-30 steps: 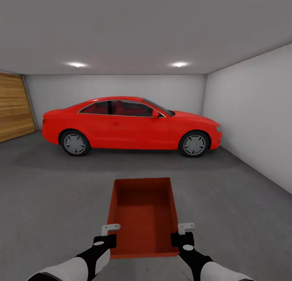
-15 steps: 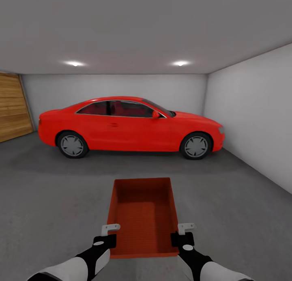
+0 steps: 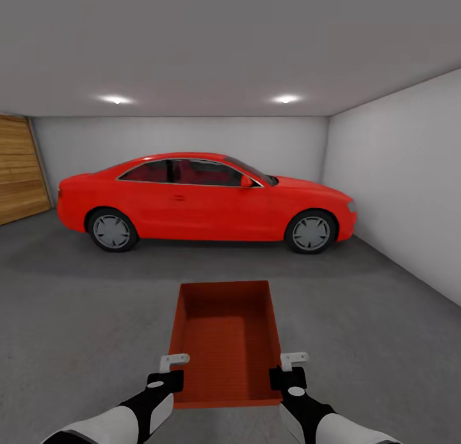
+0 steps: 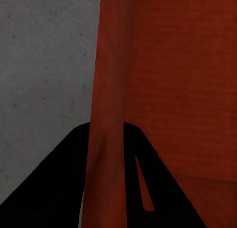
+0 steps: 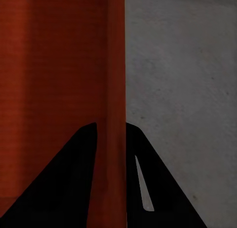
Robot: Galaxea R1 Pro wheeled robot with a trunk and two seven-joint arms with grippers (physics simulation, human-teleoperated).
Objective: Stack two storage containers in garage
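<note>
Gripping one storage container [image 3: 225, 341]: two grippers; one car [image 3: 205, 197].

Ahead of me a red car [image 3: 205, 197] stands side-on near the far grey wall [image 3: 179, 139], nose toward my right. At my left I see part of a wooden panel door [image 3: 19, 168]. Two round ceiling lights [image 3: 115, 100] glow above, and a pale side wall [image 3: 403, 188] runs along my right.

Open floor [image 3: 96, 316] ahead, red car [image 3: 205, 197] blocking far end, wall [image 3: 410, 194] rt
</note>
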